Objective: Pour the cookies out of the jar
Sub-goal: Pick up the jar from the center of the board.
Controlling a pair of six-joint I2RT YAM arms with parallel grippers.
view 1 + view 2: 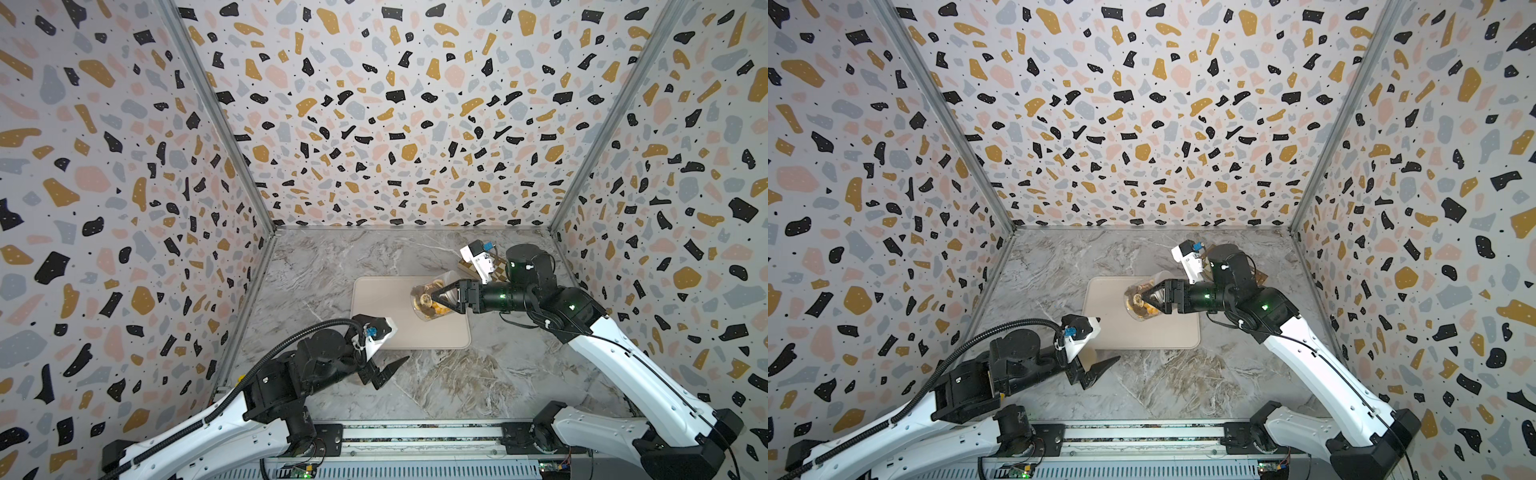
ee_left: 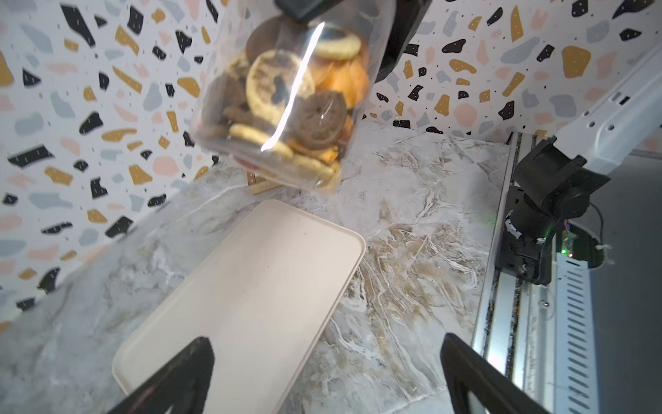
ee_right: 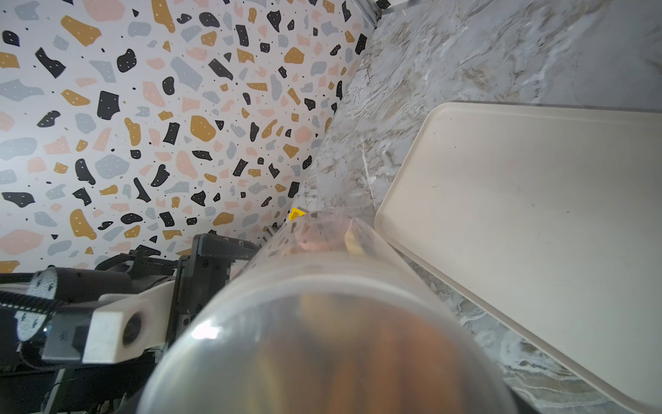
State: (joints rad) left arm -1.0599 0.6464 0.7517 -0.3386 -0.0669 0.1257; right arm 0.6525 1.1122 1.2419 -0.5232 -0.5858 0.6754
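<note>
While right gripper (image 1: 440, 297) clamps jar (image 2: 215, 118), cookies (image 2: 279, 86) inside between jaws, left gripper (image 1: 390, 372) wide, empty.

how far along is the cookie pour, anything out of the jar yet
Done: the right gripper has the jar clamped and raised over the tray. In hand: seemingly lining up the pour. To do: the pour itself; all cookies sit inside, the tray is bare, the left gripper hangs open.

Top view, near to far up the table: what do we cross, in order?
From the front: base rail → left claw, open → beige tray → back wall. Left out: the jar of cookies gripped in the right claw; it overlaps the tray.
</note>
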